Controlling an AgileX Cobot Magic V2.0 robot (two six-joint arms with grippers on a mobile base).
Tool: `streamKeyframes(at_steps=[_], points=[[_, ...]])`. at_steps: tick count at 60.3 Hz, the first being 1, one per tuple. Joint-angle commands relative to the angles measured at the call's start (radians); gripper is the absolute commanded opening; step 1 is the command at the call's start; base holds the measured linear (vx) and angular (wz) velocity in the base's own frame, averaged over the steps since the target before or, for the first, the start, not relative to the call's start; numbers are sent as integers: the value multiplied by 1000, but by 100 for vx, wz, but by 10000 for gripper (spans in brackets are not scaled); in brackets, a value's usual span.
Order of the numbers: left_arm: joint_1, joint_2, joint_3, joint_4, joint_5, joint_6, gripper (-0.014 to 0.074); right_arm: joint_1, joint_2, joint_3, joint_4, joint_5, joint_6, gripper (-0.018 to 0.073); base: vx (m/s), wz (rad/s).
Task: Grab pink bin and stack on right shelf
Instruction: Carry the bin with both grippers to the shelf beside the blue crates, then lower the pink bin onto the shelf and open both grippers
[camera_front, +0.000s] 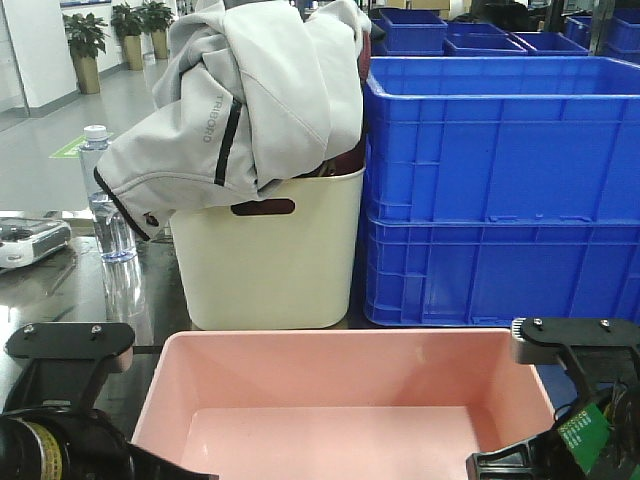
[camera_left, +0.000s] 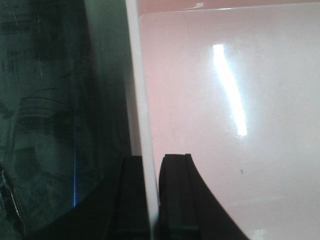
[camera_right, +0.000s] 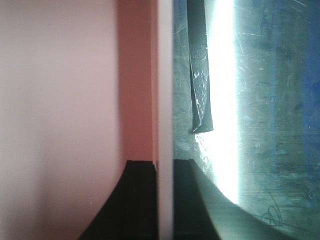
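The pink bin (camera_front: 340, 400) fills the bottom centre of the front view, empty and level. My left gripper (camera_left: 150, 160) is shut on its left wall, one finger inside and one outside the rim; it shows in the front view (camera_front: 165, 465) too. My right gripper (camera_right: 165, 162) is shut on the right wall the same way, also in the front view (camera_front: 500, 463). The bin's floor shows in both wrist views (camera_left: 225, 125) (camera_right: 60, 100). The shelf's shiny dark top (camera_right: 270, 125) with a black tape strip (camera_right: 200, 75) lies beside and below the bin. I cannot tell whether the bin touches it.
A tall cream bin (camera_front: 270, 260) draped with a grey jacket (camera_front: 250, 100) stands just behind the pink bin. Stacked blue crates (camera_front: 500, 190) stand at the right. A water bottle (camera_front: 105, 200) and a grey device (camera_front: 30, 240) stand on the dark top (camera_front: 60, 290) at the left.
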Motion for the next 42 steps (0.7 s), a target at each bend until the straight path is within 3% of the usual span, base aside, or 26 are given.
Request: streamKeyframes(at_steps=[1,28,34,42], points=[[-1,-34,-25,60,-9,-2,41,-5,-24,-25,-90,-5,-7,-9,0,0],[-1,-34,-25,63,-32,-3,41,-5,-24,-25,-89,-27,-13,-9,0,0],[3,-30,-25,86,-40,67,42,-6,-11,-38,-58,-59,-91,-8,0,0],[75,-3,-26,113,-41,102,45,-43,64,-112,-12,-60,-110,-6,0,0]])
